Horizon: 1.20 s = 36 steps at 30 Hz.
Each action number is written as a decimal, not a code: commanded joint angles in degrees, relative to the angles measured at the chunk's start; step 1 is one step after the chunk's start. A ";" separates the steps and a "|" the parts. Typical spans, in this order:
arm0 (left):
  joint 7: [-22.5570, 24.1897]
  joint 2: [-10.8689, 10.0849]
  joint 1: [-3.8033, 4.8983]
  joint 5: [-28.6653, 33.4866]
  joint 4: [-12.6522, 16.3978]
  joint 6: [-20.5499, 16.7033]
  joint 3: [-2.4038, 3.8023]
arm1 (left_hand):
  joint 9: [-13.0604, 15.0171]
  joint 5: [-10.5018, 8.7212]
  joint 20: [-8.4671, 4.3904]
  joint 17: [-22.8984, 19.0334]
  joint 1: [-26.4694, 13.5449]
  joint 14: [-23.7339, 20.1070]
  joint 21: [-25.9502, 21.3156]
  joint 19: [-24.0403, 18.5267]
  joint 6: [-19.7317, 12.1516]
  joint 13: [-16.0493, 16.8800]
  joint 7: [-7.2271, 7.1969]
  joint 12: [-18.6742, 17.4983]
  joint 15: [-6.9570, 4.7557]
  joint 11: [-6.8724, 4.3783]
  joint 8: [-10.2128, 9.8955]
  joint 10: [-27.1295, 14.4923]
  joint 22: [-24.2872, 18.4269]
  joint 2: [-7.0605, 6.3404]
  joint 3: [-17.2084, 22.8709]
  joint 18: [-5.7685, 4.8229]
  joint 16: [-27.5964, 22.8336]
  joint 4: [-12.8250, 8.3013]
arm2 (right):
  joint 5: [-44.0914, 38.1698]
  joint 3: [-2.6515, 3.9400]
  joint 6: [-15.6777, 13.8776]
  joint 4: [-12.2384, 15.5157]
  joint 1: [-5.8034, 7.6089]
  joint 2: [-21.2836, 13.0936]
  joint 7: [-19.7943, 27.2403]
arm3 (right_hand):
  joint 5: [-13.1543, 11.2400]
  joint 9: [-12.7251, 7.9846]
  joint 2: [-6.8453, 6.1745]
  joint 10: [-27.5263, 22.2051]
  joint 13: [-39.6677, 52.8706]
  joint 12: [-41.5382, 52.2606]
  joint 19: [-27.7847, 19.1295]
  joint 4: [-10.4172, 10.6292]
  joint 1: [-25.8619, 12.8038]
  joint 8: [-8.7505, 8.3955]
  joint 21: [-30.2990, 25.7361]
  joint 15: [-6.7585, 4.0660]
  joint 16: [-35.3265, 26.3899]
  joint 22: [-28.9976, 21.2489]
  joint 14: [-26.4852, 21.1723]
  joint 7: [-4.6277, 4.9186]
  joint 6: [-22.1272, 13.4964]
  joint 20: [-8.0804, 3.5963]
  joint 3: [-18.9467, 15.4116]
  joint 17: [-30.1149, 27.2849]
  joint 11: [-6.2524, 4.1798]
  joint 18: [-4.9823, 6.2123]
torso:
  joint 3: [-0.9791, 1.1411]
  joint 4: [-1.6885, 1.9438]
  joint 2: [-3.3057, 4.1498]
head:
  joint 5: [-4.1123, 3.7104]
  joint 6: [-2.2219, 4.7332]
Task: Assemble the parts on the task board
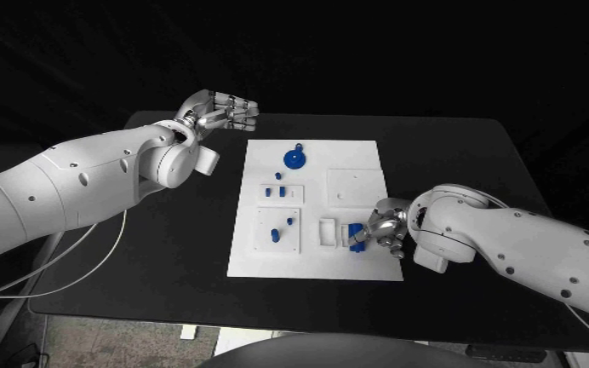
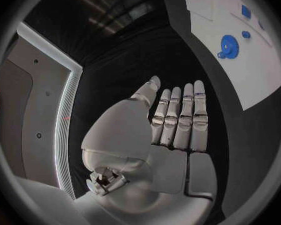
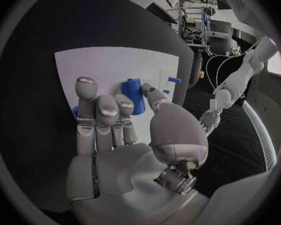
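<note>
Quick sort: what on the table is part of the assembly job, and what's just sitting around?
In the job:
- task board
- blue gear on the board's far end
- small blue parts in the left-side blocks
- blue cylinder at the right hand, its fingers around it
- left hand, holding nothing, off the board

Just there:
- black table
- cables by the left arm

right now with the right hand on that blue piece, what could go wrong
1. The right hand grips the blue cylinder with its fingertips, low over the task board; a slip could drop it onto the board.
2. Small blue pegs stand nearby; a sweeping move may knock them.
3. The left hand hangs open off the board, so nothing steadies the plate if it is pushed.
</note>
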 commanded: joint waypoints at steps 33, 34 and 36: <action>0.17 0.44 0.01 0.18 -0.14 1.23 0.02 | -0.03 0.35 0.29 -0.02 -0.32 -0.06 0.12 0.22 -0.51 -0.06 0.04 -0.16 0.35 0.00 -0.22 -0.28 -0.06 0.21 0.05 -0.14 -0.23 0.14 | 4.17 0.88 -0.88 -0.05 1.52 2.93 -1.89 | -2.49 -11.81 -0.62 -0.63 -0.45 -0.65 2.52 2.20 0.23 -0.04 -0.32 -0.52 -0.27 0.11 -0.04 -0.02 0.60 -0.37 -2.75 -0.21 -0.62 0.31 | -0.05 0.11 0.03 | 0.13 -0.38; 0.16 0.46 0.01 0.18 -0.13 1.25 0.02 | -0.03 0.35 0.29 -0.02 -0.32 -0.06 0.12 0.22 -0.51 -0.06 0.04 -0.16 0.35 0.00 -0.22 -0.28 -0.06 0.21 0.05 -0.14 -0.23 0.14 | 4.09 0.59 -0.92 -0.36 1.53 3.46 -1.88 | -2.52 -11.81 -0.62 -0.61 -0.45 -0.64 2.52 2.25 0.23 -0.03 -0.31 -0.52 -0.26 0.12 -0.03 -0.04 0.64 -0.37 -2.85 -0.18 -0.63 0.30 | -0.04 0.15 0.05 | 0.18 -0.38; 0.14 0.48 0.01 0.18 -0.11 1.29 0.02 | -0.03 0.35 0.29 -0.02 -0.32 -0.06 0.12 0.22 -0.51 -0.06 0.04 -0.16 0.35 0.00 -0.22 -0.28 -0.06 0.21 0.05 -0.14 -0.23 0.14 | 3.96 0.26 -1.00 -0.78 1.53 4.05 -1.85 | -2.55 -11.80 -0.63 -0.60 -0.44 -0.62 2.52 2.30 0.24 -0.02 -0.29 -0.52 -0.24 0.14 -0.02 -0.05 0.68 -0.36 -2.93 -0.15 -0.63 0.29 | -0.02 0.18 0.06 | 0.22 -0.44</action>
